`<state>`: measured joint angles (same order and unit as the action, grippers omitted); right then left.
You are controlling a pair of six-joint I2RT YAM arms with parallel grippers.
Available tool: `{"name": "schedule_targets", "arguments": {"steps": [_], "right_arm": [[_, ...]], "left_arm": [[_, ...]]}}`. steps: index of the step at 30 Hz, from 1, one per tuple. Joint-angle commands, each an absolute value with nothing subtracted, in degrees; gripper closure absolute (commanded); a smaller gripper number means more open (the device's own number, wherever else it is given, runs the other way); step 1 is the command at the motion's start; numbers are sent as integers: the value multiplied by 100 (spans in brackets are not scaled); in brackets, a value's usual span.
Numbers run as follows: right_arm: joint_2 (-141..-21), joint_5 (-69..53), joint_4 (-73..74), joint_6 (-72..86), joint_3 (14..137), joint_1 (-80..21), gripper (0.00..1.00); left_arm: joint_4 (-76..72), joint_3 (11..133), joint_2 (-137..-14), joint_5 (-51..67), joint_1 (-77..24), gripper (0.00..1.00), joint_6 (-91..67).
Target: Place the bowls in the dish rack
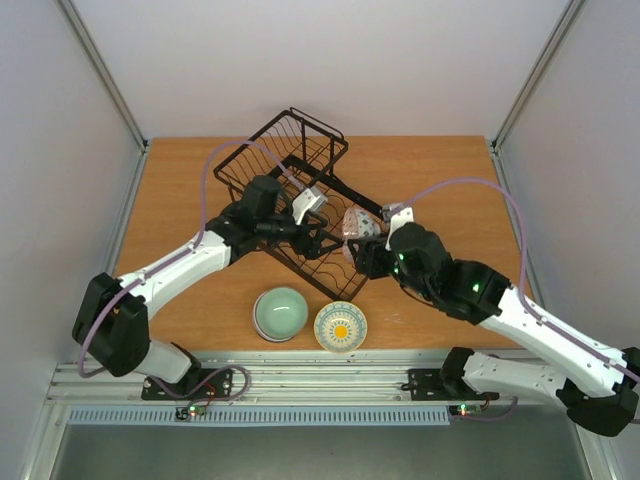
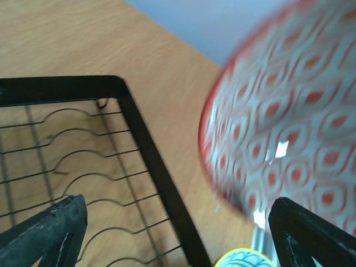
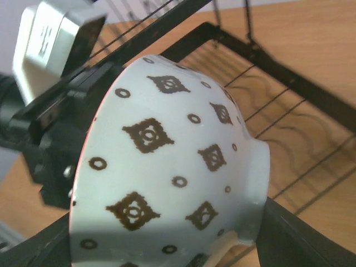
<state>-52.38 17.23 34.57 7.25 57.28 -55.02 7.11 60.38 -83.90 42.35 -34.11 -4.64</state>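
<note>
left arm (image 1: 175,268), right arm (image 1: 545,332): white links, black joints | purple cables (image 1: 470,183) | black fingers (image 2: 50,228)

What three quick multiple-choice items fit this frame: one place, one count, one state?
1. Where is the mint green bowl?
A) in the dish rack
B) stacked inside another bowl
C) directly on the table, beside the yellow-centred bowl

2. How many bowls sit on the table?
A) one
B) three
C) four

3. What is the right gripper doing?
A) shut on the red-patterned bowl
B) open and empty
C) out of view

Answers:
1 B, the top view shows it stacked inside another bowl, outside the dish rack.
2 B, the mint one, the one under it and the yellow-centred one rest there.
3 A, its fingers flank that bowl in the right wrist view.
</note>
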Motion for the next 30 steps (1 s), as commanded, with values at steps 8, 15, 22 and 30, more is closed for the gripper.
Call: {"name": "schedule_targets", "arguments": {"steps": [8, 15, 22, 30], "right_arm": [[-7839, 1742, 5854, -1049, 7883, -4023, 99], [-9450, 2386, 6119, -1889, 8958, -3978, 99], [-9933, 2924, 6161, -2374, 9260, -3874, 99], [-10345, 2946, 5809, -2538, 8974, -3801, 99]], "left_arm": [[1425, 6247, -7478, 1678, -3515, 6, 939], [1380, 6125, -7216, 1590, -3500, 6, 1065], [1301, 6038, -7177, 1665, -3502, 6, 1073], [1204, 5951, -7172, 1688, -3499, 6, 1089]]}}
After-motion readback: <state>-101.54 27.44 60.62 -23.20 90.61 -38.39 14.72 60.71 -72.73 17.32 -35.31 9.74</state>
